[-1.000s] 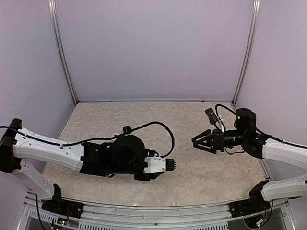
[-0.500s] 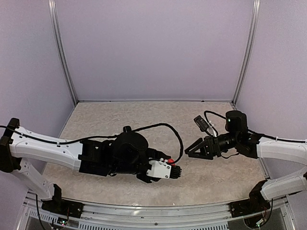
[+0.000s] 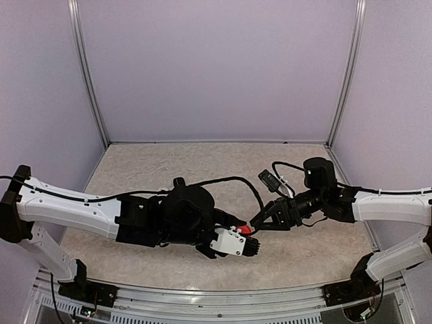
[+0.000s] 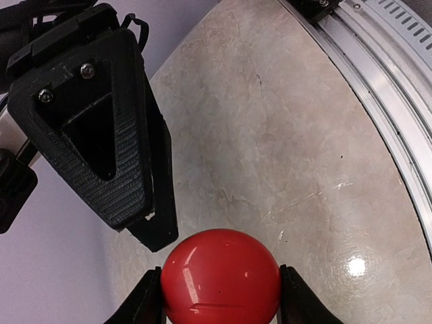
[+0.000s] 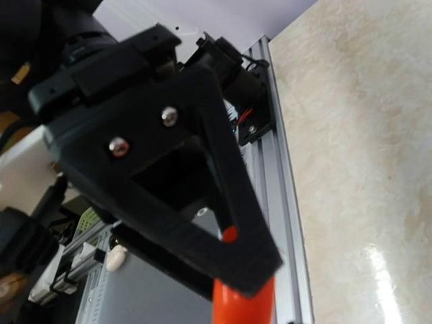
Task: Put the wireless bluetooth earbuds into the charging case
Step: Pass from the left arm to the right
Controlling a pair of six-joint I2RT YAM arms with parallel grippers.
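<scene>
My left gripper (image 3: 241, 230) is shut on a round red charging case (image 4: 221, 278), lid closed, held well above the table near its front edge; one black fingertip (image 4: 150, 304) presses on each side. The case also shows in the top view (image 3: 246, 230) and the right wrist view (image 5: 243, 307). My right gripper (image 3: 258, 224) is open and empty, its ribbed fingers (image 4: 101, 162) just beyond the case, tips almost touching it. In its own view the right gripper (image 5: 237, 283) is just in front of the case. No earbud shows in any view.
The beige table (image 3: 202, 169) ends at the front aluminium rail (image 4: 391, 101), also in the right wrist view (image 5: 283, 202). Purple walls enclose the back and sides. The left arm's black wrist and cable (image 3: 189, 209) lie beside the case.
My right gripper has swung left and down toward the left gripper, now reaching the red case. My left gripper has shifted slightly right and turned, bringing the case into sight.
</scene>
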